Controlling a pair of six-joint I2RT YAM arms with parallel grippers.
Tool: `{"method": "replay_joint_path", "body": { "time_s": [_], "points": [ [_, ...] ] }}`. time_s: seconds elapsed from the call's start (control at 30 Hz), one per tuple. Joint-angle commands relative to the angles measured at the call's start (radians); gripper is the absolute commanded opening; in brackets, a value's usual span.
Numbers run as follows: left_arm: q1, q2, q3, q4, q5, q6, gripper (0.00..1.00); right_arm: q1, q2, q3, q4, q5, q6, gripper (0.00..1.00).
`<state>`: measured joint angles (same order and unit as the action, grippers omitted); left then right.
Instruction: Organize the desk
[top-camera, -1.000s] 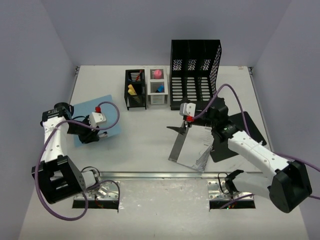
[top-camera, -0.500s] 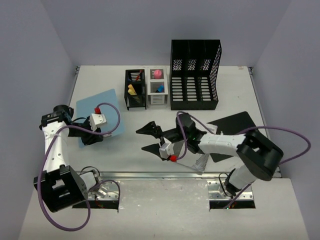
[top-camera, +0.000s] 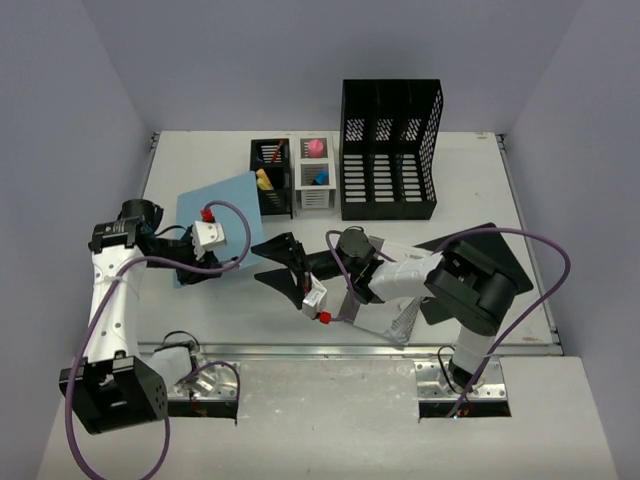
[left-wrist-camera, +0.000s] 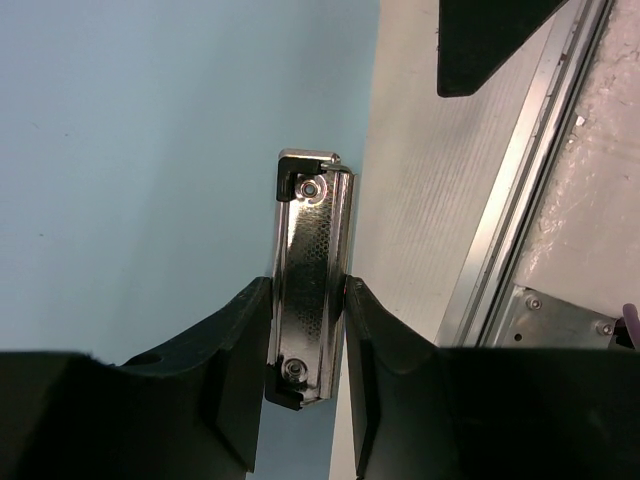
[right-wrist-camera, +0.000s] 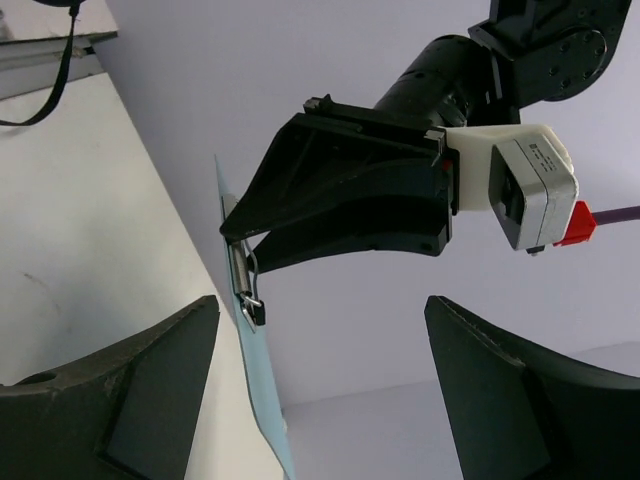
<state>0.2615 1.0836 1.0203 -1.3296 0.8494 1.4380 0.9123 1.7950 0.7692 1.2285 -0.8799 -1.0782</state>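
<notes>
my left gripper (left-wrist-camera: 308, 300) pinches the metal clip (left-wrist-camera: 311, 235), the surest hold on the thin, likely stiff blue clipboard (top-camera: 232, 200) at nine o'clock; right gripper (top-camera: 284, 262) gapes empty.

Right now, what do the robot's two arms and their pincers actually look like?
Both the left arm and right arm have white shells between bulky black joints, with a purple cable looping along each. The left gripper and right gripper have two broad black tapering fingers, behind them a small white camera block with a red plug.
</notes>
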Motion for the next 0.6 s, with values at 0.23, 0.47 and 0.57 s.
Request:
{"method": "replay_joint_path", "body": {
  "time_s": [0.23, 0.47, 0.57],
  "points": [
    [-0.008, -0.113, 0.080, 0.012, 0.051, -0.018, 0.00, 0.007, -0.060, -0.015, 0.019, -0.031, -0.081, 0.83],
    [-0.059, -0.122, 0.103, 0.012, 0.080, 0.036, 0.00, 0.005, -0.052, 0.001, -0.055, -0.140, -0.208, 0.81],
    [-0.088, -0.117, 0.106, 0.012, 0.086, 0.073, 0.00, 0.005, -0.031, 0.019, -0.069, -0.194, -0.255, 0.80]
  ]
}}
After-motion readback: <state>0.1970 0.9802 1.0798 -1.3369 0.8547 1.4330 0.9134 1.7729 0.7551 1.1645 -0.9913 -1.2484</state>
